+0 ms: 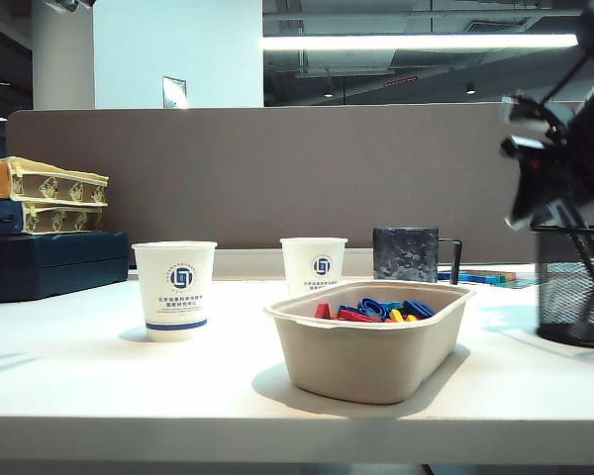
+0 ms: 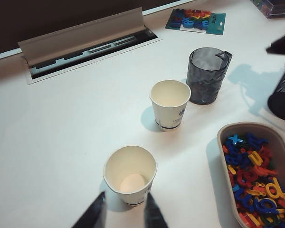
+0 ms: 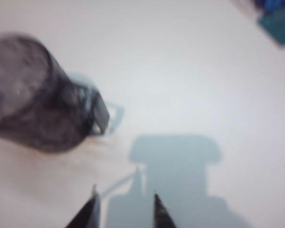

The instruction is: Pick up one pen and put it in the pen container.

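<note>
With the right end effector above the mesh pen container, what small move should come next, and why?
Probably lift the right end effector straight up and away. Its fingers stand apart with nothing between them, and in the exterior view it hangs just over the pen container, where dark slanted shafts already show, so the drop looks done.

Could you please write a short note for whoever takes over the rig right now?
Left gripper: jaws open, empty, held high, well away from the near paper cup.
Right gripper: jaws apart, nothing between them, above the pen container at the table's right edge.
Pen: a dark shaft leans inside the mesh; it looks like the pen, though the view is not clear.
Done: the drop appears made.
Left: confirm the pen sits inside, then pull the right arm clear.
</note>
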Controlling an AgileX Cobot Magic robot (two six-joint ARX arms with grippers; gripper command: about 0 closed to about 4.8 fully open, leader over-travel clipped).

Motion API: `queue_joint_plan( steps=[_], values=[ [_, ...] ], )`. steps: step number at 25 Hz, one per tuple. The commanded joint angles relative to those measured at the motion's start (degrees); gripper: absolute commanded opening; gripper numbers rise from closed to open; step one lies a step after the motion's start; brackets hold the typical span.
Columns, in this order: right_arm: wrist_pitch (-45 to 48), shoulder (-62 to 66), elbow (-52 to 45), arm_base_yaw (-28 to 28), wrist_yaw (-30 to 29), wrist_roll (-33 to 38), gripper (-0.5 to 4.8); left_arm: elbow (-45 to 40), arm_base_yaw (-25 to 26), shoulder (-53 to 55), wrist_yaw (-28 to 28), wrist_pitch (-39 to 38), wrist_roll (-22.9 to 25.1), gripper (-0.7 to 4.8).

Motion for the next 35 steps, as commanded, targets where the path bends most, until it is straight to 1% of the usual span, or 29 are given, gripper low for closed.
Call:
queue_joint_plan(
  steps=[1,3,9,16,20,25,27,35],
  values=[
    [1.01,-0.39,0.46,-0.04,-0.50,0.11,1.27,0.31,0.07,-0.11,-0.17,0.55,-0.17,0.98],
    [1.18,-0.74,0.59,-0.04,-1.60,0.52,1.27,0.31,0.07,-0.09,-0.17,0.57,-0.20,0.98],
    [4.26,-3.61,0.59,-0.04,-1.42,1.25,1.27,0.31,0.07,-0.09,-0.17,0.57,-0.17,0.98],
    [3.58,-9.22,0.59,-0.07,-1.40,1.33,1.27,0.31,0.07,-0.09,-0.17,0.35,-0.15,0.98],
    [1.92,-12.59,0.57,-0.07,-1.36,1.31,1.27,0.31,0.07,-0.66,-0.20,-0.55,-0.09,0.98],
    [0.22,-18.08,0.57,-0.07,-1.22,1.31,1.27,0.31,0.07,-4.07,-0.22,-1.03,0.15,0.98],
    [-1.92,-21.24,0.57,-0.07,-1.22,1.31,1.27,0.28,0.07,-6.43,-1.07,-2.62,0.31,0.98],
    [-8.76,-28.15,0.46,-0.04,-1.25,1.29,1.27,0.28,0.07,-11.98,-1.09,-8.52,0.31,0.98]
  ],
)
